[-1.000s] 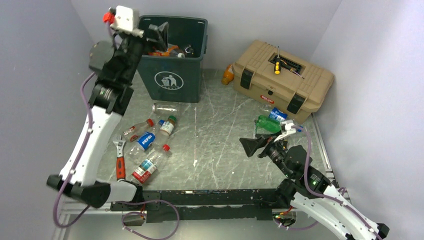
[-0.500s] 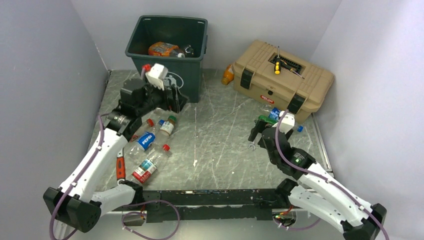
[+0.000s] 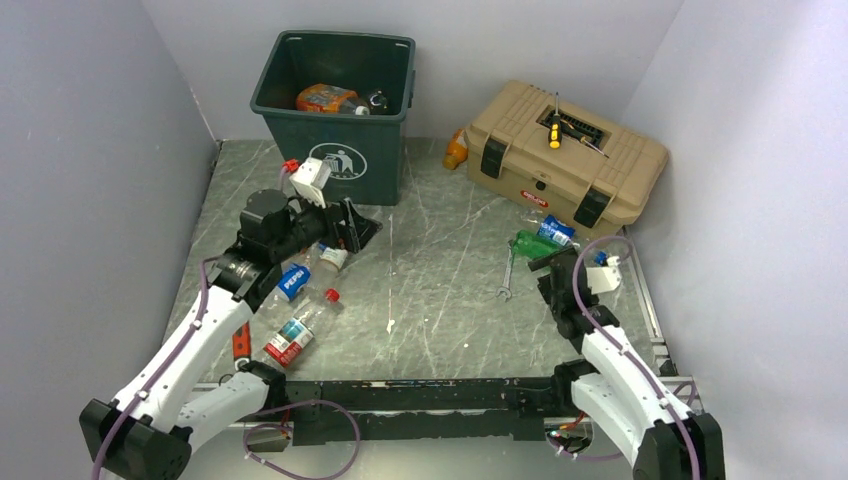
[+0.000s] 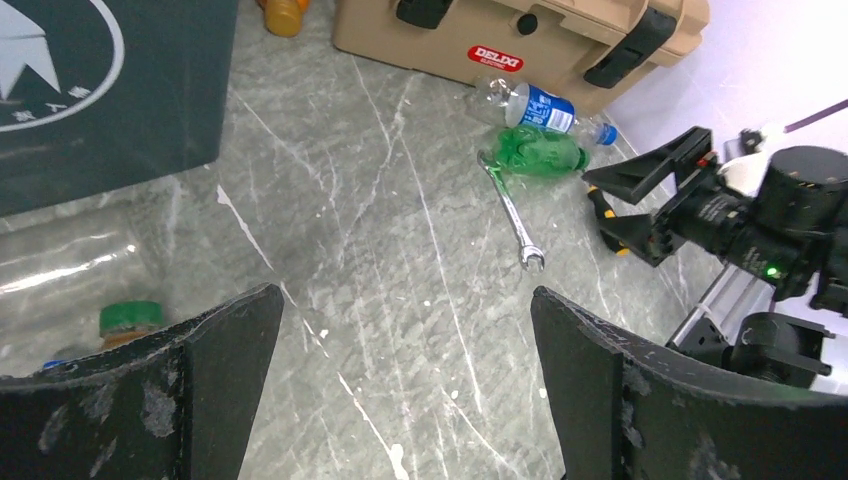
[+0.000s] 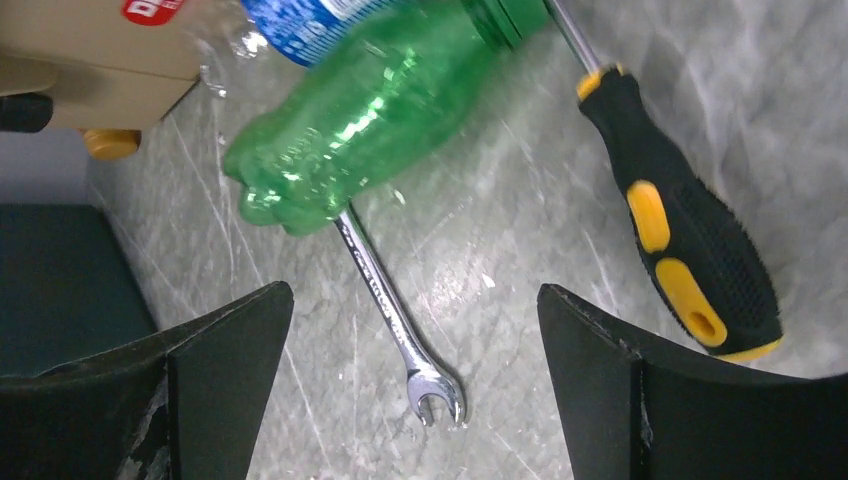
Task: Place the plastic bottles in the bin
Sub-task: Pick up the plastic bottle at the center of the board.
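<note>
The left gripper is held wide open and empty near the bin, and the right gripper is spread wide, empty, near the green bottle.

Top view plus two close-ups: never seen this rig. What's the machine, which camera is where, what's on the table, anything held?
Two robot arms bolted at a table's near edge. The wide picture is from a fixed camera above and behind them; the other two come from a camera on each wrist, looking forward from that arm's end. On the table: a green bin with an orange bottle inside, a tan toolbox, loose bottles like the Pepsi bottle by the left arm and the green bottle on the right, a wrench and a screwdriver. The left tool and right tool are open, holding nothing.
</note>
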Motion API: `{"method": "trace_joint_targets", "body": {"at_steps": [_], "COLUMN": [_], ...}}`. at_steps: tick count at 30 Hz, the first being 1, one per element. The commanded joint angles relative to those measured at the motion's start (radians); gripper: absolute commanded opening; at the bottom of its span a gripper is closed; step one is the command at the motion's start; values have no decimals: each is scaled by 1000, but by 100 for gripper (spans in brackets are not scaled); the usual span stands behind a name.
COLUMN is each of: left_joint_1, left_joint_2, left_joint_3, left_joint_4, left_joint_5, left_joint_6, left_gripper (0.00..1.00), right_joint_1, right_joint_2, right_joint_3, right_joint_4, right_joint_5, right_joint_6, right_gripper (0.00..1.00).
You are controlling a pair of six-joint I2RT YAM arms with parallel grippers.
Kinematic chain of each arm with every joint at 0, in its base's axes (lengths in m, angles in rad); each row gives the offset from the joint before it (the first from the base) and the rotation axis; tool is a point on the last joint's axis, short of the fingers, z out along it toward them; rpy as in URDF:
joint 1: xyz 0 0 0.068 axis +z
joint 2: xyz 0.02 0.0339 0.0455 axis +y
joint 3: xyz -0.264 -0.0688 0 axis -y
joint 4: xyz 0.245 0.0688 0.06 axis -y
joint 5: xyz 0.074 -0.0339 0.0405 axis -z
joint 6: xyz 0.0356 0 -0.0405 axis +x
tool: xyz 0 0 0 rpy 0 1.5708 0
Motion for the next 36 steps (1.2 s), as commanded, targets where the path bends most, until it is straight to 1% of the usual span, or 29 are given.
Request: {"method": "trace_joint_targets", "body": {"at_steps": [1,5,10,14,19,28,32,36], "left_joint_1": [-23,-35,-55,-69,-76,-77,-77,-77], "left_joint_2": [-36,-38,-41,-44,-36,-27,-23,-17], "left_joint_3": [-27,-32,-30,-30,-29,-29,-30,-31], "left_joint_4": [62,68,53,46,43,40,41,44], "left_joint_5": [-31,-28,-56,-72,-74,-79,-71,-68], "left_joint_6": [-41,-55,-42,-31,-28,-24,-22,-21], "left_gripper": [99,99,99,99,99,99,99,99], "right_joint_1": [-8,-24,-65,-103,-115,-122,-122,-123], "right_joint_2": [5,103,213,327,397,506,533,481], "right_joint_3": [-72,-48,-48,-17,-23,-25,-32,-74], "right_joint_4": [198,234,352,380,445,546,587,628], "right_joint_5": [-26,34,29,15,8,-5,-13,-21], "right_joint_6": [303,367,418,421,432,413,372,323], "right_gripper": [97,97,97,97,94,81,72,60]}}
